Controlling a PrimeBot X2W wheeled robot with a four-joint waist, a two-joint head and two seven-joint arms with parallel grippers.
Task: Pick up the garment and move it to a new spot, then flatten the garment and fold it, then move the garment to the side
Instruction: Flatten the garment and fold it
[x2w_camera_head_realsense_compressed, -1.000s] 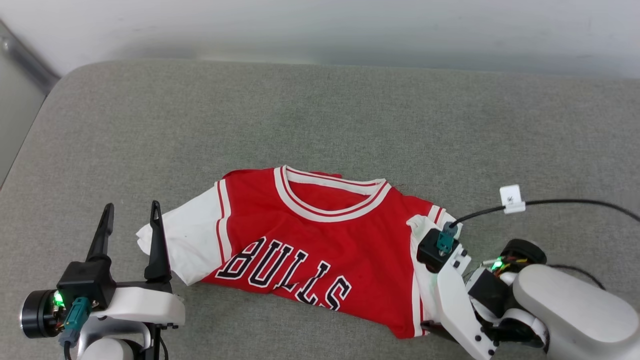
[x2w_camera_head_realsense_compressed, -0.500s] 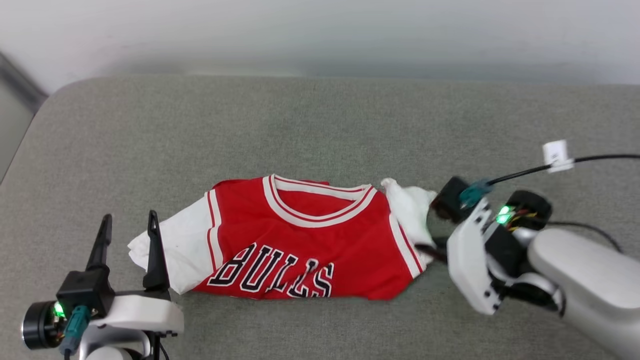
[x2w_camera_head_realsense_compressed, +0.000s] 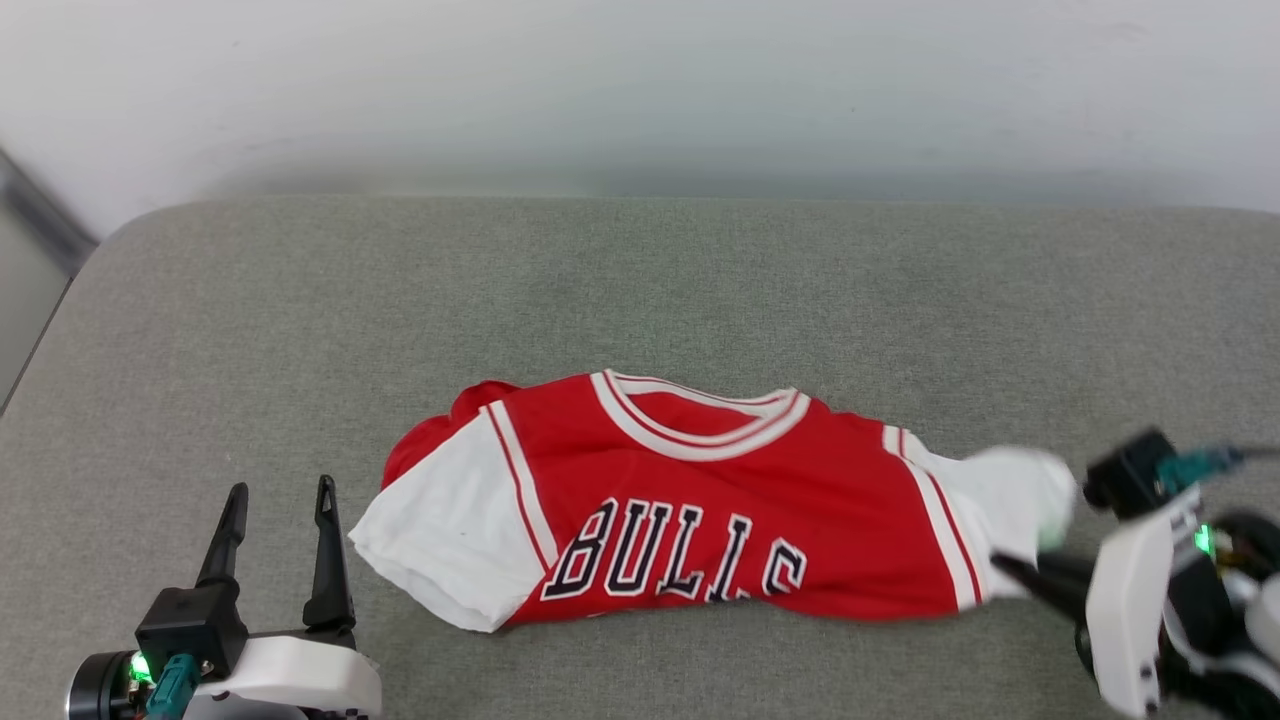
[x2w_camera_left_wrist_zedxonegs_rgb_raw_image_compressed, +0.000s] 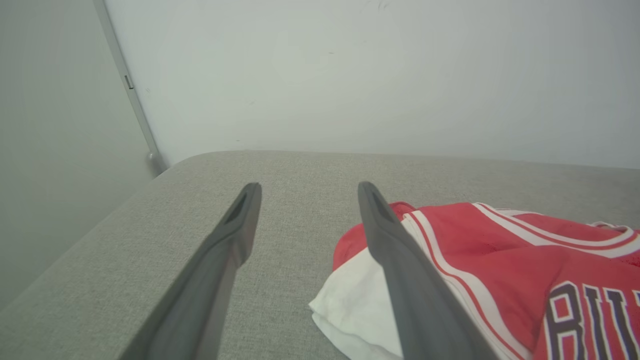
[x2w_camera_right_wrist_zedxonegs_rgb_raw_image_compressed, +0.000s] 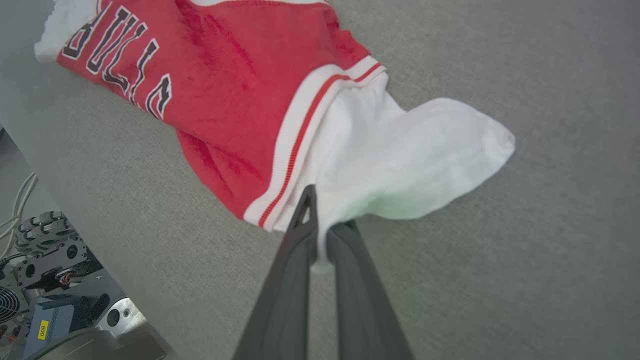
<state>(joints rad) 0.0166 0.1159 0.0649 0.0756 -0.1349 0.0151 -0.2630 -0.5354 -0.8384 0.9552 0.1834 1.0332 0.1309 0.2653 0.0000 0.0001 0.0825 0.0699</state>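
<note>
The fingers (x2w_camera_right_wrist_zedxonegs_rgb_raw_image_compressed: 295, 260) of the right gripper (x2w_camera_right_wrist_zedxonegs_rgb_raw_image_compressed: 324, 220) are clenched on the hem of a white sleeve (x2w_camera_right_wrist_zedxonegs_rgb_raw_image_compressed: 400, 150), a bit of white cloth pinched between the two dark tips. In the head view this gripper (x2w_camera_head_realsense_compressed: 1030, 578) sits at the lower right, with the sleeve (x2w_camera_head_realsense_compressed: 1010, 490) drawn out toward it. The sleeve belongs to the garment (x2w_camera_head_realsense_compressed: 720, 470), a red jersey with striped trim and black "BULLS" lettering. It lies front side up on the grey tabletop (x2w_camera_head_realsense_compressed: 640, 290), stretched sideways, neckline toward the wall (x2w_camera_head_realsense_compressed: 640, 90), lower part folded under.

The fingers (x2w_camera_left_wrist_zedxonegs_rgb_raw_image_compressed: 225, 250) of the left gripper (x2w_camera_left_wrist_zedxonegs_rgb_raw_image_compressed: 308, 192) are released and spread wide, with nothing between them. This gripper (x2w_camera_head_realsense_compressed: 281, 495) is at the lower left, above the tabletop, just beside the garment's other white sleeve (x2w_camera_head_realsense_compressed: 450, 540) and not touching it. From the left wrist the jersey (x2w_camera_left_wrist_zedxonegs_rgb_raw_image_compressed: 500, 250) lies to the right of the fingers.
</note>
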